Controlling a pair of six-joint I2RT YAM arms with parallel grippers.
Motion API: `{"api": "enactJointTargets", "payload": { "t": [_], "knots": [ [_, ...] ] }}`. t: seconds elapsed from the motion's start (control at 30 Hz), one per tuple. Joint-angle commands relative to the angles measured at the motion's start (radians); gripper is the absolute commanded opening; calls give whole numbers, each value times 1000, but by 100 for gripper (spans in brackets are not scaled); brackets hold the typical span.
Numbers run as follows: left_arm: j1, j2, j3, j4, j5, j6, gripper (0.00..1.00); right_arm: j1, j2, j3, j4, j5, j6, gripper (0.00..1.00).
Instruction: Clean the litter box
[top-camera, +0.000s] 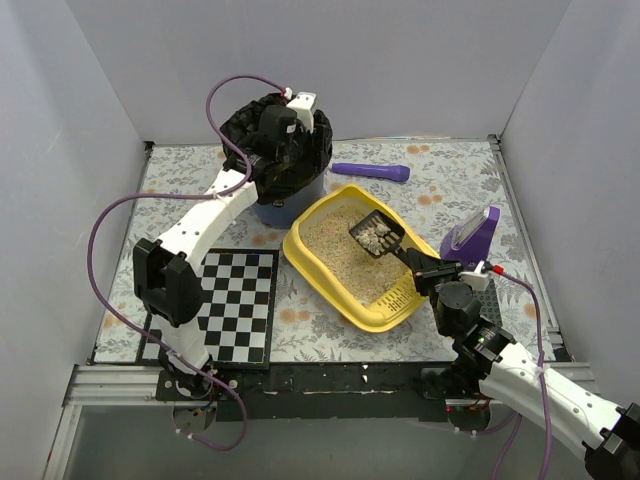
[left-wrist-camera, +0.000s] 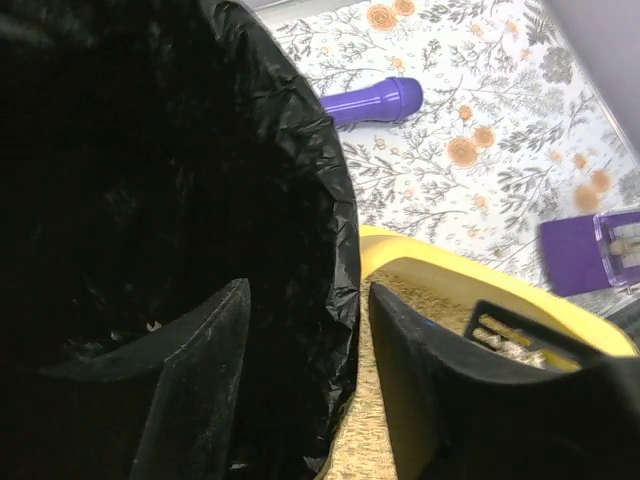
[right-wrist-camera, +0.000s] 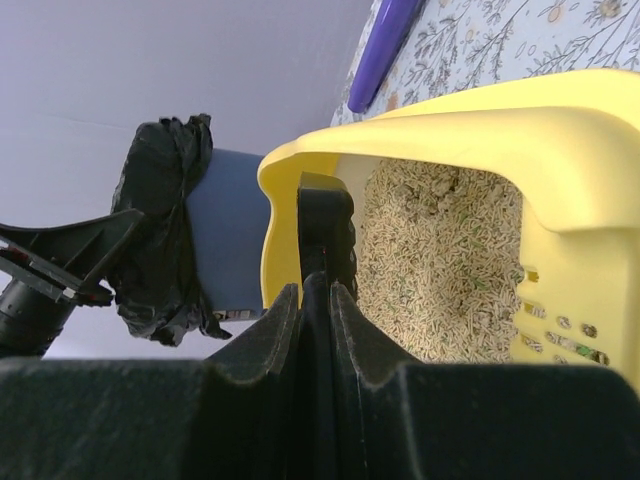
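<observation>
The yellow litter box (top-camera: 318, 215) lies mid-table with beige litter (top-camera: 340, 255) in it and its slotted strip at the near right end. My right gripper (top-camera: 425, 268) is shut on the handle of a black slotted scoop (top-camera: 378, 235), which holds pale clumps just above the litter. In the right wrist view the handle (right-wrist-camera: 325, 225) stands edge-on between my fingers (right-wrist-camera: 316, 285), over the box (right-wrist-camera: 560, 150). My left gripper (top-camera: 283, 150) straddles the rim of the blue bin (top-camera: 290, 205) with a black bag (left-wrist-camera: 300, 150). In the left wrist view it (left-wrist-camera: 308, 290) has one finger inside and one outside, open around the rim.
A purple cylinder (top-camera: 370, 172) lies on the floral cloth behind the box. A purple and clear holder (top-camera: 472, 236) stands to the box's right. A checkerboard mat (top-camera: 238, 305) lies at the near left. White walls close in the back and both sides.
</observation>
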Motion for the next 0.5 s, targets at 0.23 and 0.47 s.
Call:
{"api": "enactJointTargets", "payload": {
  "t": [0.23,0.47],
  "knots": [
    [-4,-237,-76,106,37,-51,98,2,5,53,182,-116,-116,1],
    [-4,-439,-183,114,-83,-139,98,2,-31,82,62,-115,-71,1]
  ]
}}
